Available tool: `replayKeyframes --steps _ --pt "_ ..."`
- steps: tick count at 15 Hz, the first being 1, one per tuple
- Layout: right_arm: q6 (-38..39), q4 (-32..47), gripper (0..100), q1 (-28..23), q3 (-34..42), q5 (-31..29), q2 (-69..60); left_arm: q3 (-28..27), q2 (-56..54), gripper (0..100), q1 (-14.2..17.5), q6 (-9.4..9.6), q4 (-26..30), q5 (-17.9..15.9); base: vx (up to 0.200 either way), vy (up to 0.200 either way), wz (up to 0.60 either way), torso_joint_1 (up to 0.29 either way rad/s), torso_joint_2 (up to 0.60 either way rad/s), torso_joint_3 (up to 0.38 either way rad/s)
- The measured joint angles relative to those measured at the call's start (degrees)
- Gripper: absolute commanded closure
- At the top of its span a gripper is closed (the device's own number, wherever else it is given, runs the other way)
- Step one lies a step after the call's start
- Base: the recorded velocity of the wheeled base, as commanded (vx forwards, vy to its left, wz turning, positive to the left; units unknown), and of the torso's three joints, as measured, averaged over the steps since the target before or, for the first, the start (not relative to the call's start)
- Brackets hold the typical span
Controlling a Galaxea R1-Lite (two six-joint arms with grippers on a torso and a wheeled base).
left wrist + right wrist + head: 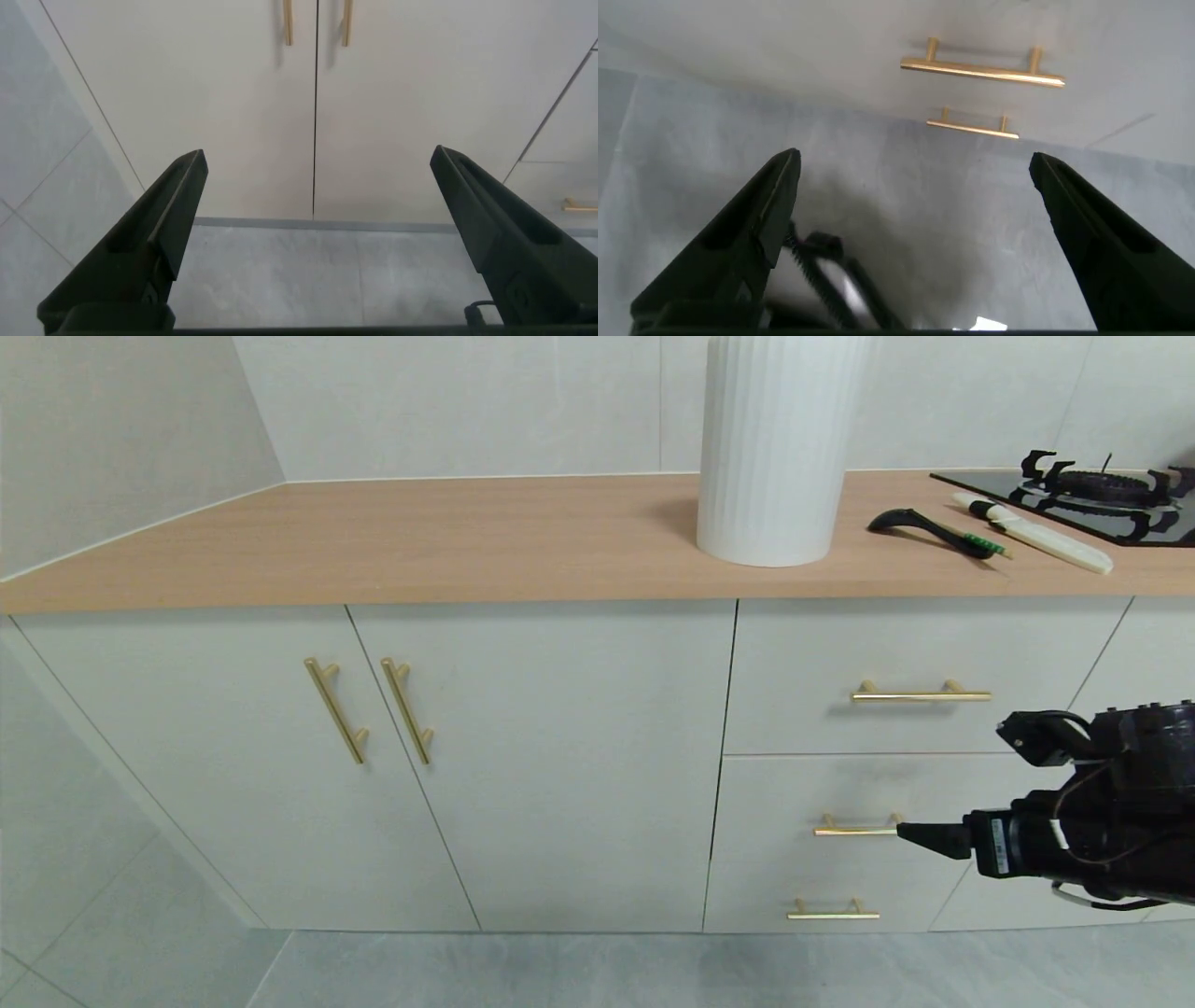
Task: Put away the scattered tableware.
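Low before the cabinet [560, 756], the left gripper [316, 163] and right gripper [920, 838] gaped empty, a drawer handle [854, 828] seemingly next to grasp.

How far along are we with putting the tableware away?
Done: nothing; the black ladle, green-banded stick and long cream utensil lie on the wooden countertop beside the white ribbed canister. In hand: nothing; left gripper and right gripper are open, the right by the middle drawer's brass handle. Remaining: everything, drawers shut.
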Motion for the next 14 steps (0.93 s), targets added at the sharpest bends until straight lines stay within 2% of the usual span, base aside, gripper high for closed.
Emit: replayKeyframes --steps 3,7,12,14 --pt "-0.1 -9.7 0 0.7 1.1 -2.4 8.5 0.0 0.0 0 0.0 0.00 0.0 0.0 0.000 0.000 0.00 0.000 0.00 0.000" --pt "0.1 -24.8 0 1.5 2.0 -14.6 18.4 0.0 0.0 0 0.0 0.00 0.0 0.0 0.000 0.000 0.00 0.000 0.00 0.000" --pt "2.6 -33.8 0 2.4 1.4 -18.2 26.4 0.0 0.0 0 0.0 0.00 0.0 0.0 0.000 0.000 0.00 0.000 0.00 0.000" --pt "2.7 -36.5 0 2.5 0.0 -22.6 29.5 0.0 0.0 0 0.0 0.00 0.0 0.0 0.000 0.000 0.00 0.000 0.00 0.000"
